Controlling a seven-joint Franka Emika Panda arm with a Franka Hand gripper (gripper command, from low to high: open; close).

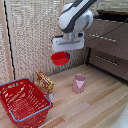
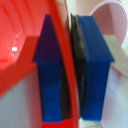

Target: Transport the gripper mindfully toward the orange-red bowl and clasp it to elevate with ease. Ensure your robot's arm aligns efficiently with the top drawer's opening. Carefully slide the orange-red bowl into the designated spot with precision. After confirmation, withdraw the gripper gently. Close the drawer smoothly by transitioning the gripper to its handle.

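hanging in mid-air above the wooden desk (image 1: 100, 102), the orange-red bowl (image 1: 60, 58) is already lifted and gripped, so the pick-up part of the job looks done. what is left, judging from this moment: carrying the bowl to the top drawer (image 1: 107, 37), setting it inside, letting go, and pushing the drawer shut by its handle (image 1: 104, 38). the drawer sits at the exterior view's right, and the bowl is not yet at it (whether the drawer is pulled open far enough is hard to tell from here).

the robot's arm (image 1: 75, 19) reaches down from the upper part of the exterior view, with the gripper (image 1: 63, 51) pointing downward and the bowl hanging just beneath it. in the wrist view, the 2 blue fingers (image 2: 49, 70) are drawn narrow and pinch the bowl's thin rim between them, 1 finger inside the bowl and 1 outside.

below on the desk stand a pink cup (image 1: 79, 83), a red wire basket (image 1: 22, 102) at the exterior view's left, and a small orange packet (image 1: 44, 82) just beside the basket. the bowl is well above all 3.
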